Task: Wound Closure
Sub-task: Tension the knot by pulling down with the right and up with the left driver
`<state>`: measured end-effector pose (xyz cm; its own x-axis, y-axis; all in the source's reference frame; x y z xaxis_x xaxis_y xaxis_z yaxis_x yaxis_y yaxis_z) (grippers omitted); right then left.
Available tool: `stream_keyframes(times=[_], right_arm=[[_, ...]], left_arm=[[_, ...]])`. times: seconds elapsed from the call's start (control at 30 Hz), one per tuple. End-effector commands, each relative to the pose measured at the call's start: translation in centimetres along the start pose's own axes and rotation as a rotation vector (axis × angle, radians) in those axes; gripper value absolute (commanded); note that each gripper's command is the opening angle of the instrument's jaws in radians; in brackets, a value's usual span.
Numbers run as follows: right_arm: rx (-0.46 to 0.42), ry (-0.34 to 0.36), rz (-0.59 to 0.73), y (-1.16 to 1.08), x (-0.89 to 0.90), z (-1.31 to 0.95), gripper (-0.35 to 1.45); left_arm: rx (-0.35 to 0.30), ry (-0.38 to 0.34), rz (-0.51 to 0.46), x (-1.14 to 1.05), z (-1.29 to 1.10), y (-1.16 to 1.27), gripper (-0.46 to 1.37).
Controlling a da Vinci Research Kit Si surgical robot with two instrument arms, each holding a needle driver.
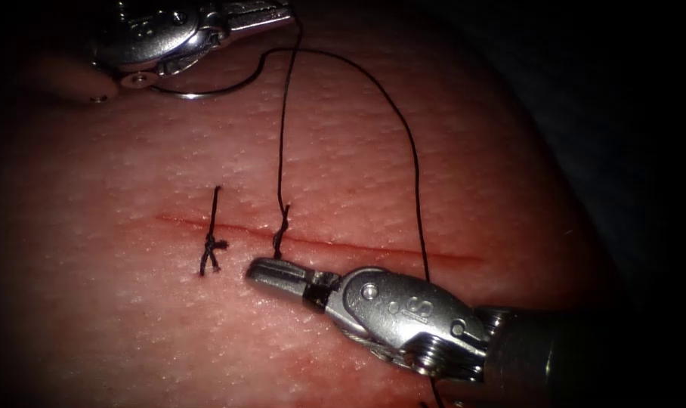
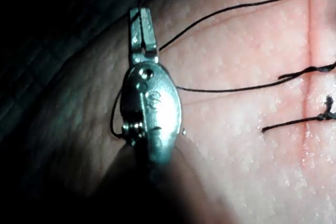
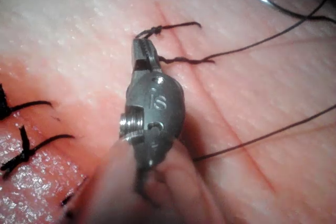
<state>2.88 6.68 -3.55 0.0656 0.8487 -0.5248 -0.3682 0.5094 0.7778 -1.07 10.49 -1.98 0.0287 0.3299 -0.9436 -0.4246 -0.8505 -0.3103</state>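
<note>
Overhead, left claw (image 1: 271,15) grips the thread (image 1: 279,128) taut above the second knot (image 1: 282,227); needle (image 1: 207,91) hangs free of tissue (image 1: 131,174) beside it. Right claw (image 1: 271,273), closed on the second knot's thread, rests just below the cut (image 1: 388,249)

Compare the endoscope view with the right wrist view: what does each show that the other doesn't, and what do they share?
Endoscope view's own: the left tool, jaws shut on the thread, and the curved needle lying out of the tissue beside it. Right wrist view's own: older stitches amid red fluid. Shared: the right tool, jaws shut, holding thread, beside the twisted stitch on the cut, with the knotted stitch past its tip.
</note>
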Motion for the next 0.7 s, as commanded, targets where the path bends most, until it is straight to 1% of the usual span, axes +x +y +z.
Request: stream_keyframes(times=[0.03,0.07,0.13,0.23,0.3,0.37,0.47,0.57,0.63,0.7], right_arm=[[0.009,-0.004,0.074,-0.07,0.01,0.01,-0.35],[0.011,-0.006,0.139,-0.12,0.0,0.0,-0.35],[0.018,-0.018,0.162,-0.17,-0.01,0.01,-0.35],[0.017,-0.075,0.245,-0.3,-0.08,0.06,-0.35],[0.019,-0.117,0.268,-0.37,-0.15,0.11,-0.35],[0.019,-0.138,0.274,-0.41,-0.19,0.15,-0.35],[0.021,-0.142,0.279,-0.44,-0.2,0.17,-0.35],[0.015,-0.14,0.278,-0.43,-0.2,0.14,-0.35],[0.011,-0.139,0.288,-0.44,-0.22,0.1,-0.35],[0.01,-0.145,0.292,-0.47,-0.24,0.09,-0.35]], left_arm=[[-0.007,0.0,0.0,-0.03,0.02,-0.03,-0.35],[-0.006,0.001,0.006,-0.08,0.06,-0.08,-0.35],[-0.003,0.001,0.009,-0.11,0.09,-0.12,-0.35],[0.007,0.001,0.017,-0.18,0.2,-0.23,-0.35],[0.015,0.0,0.013,-0.19,0.27,-0.32,-0.35],[0.023,-0.002,0.019,-0.19,0.35,-0.4,-0.35],[0.038,-0.007,0.038,-0.15,0.5,-0.57,-0.35],[0.059,-0.017,0.072,-0.1,0.69,-0.76,-0.35],[0.063,-0.015,0.086,-0.07,0.85,-0.88,-0.35],[0.064,-0.019,0.102,-0.05,0.97,-0.94,-0.35]])
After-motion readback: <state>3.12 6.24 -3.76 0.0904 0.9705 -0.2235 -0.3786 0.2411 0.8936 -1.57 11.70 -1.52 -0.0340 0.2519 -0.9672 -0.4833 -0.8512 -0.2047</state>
